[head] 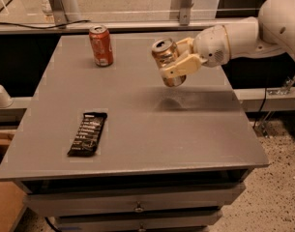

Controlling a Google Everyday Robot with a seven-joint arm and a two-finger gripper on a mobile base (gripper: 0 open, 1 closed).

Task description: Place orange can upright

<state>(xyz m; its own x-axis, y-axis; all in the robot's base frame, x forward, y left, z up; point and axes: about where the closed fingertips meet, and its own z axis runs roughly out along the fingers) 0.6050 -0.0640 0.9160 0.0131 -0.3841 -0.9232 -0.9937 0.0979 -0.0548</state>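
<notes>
The orange can (pixel 165 58) is a shiny golden-orange metallic can with a silver top. It hangs in the air above the right middle of the grey table (pixel 137 129), nearly upright with its top tilted slightly toward the left. My gripper (pixel 178 61) is shut on the can, with cream fingers (pixel 182 66) around its side. The white arm reaches in from the upper right. The can's shadow lies on the table below it.
A red-orange can with white lettering (pixel 101 45) stands upright at the table's back left. A black snack bar wrapper (pixel 88 133) lies flat at the front left. Drawers sit under the table's front edge. A rail and glass panel run behind the table.
</notes>
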